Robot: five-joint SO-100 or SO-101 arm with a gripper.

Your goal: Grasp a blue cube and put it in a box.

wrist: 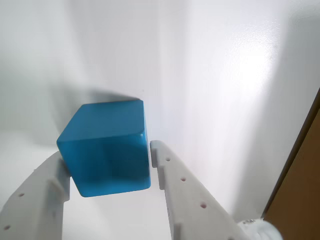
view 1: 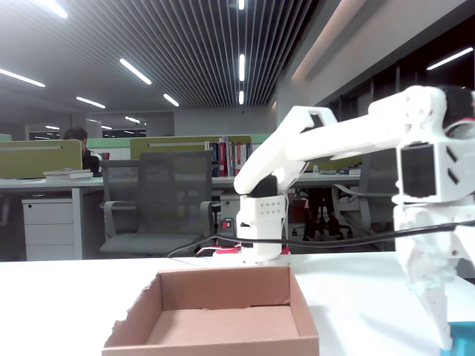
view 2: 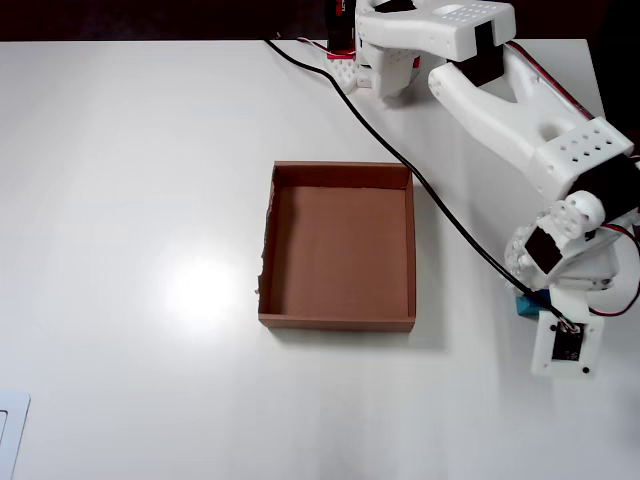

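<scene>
- In the wrist view the blue cube (wrist: pixel 107 147) sits on the white counter (wrist: pixel 210 65) between the two white fingers of the gripper (wrist: pixel 107 162), turned so that a flat face faces the camera rather than a vertical edge.
- The fingers (wrist: pixel 182 192) stand on either side of the cube: the left one meets its lower left corner, and the right one lies against or just beside its right edge. I judge the jaws to be part-way closed around the cube, bracketing it, but whether they are already pressing firmly I cannot tell.
- The cube's shadow lies directly behind it and its base seems to rest on the counter, so it looks not yet lifted. Because it is about square between the jaws, I would not expect it to twist much as they squeeze.
- In the overhead view the cube (view 2: pixel 527 303) shows only as a small blue patch under the wrist at the right of the counter (view 2: pixel 130 250), mostly hidden by the arm (view 2: pixel 520 110).
- The box (view 2: pixel 340 322) lies well apart to the left of the cube in that view, open side up and empty, with a ragged left wall; it is placed clear of the arm's base so the cube can be carried across and dropped in.
- In the fixed view the box (view 1: pixel 215 345) is in the foreground, and the gripper (view 1: pixel 442 326) points down at the far right.
</scene>
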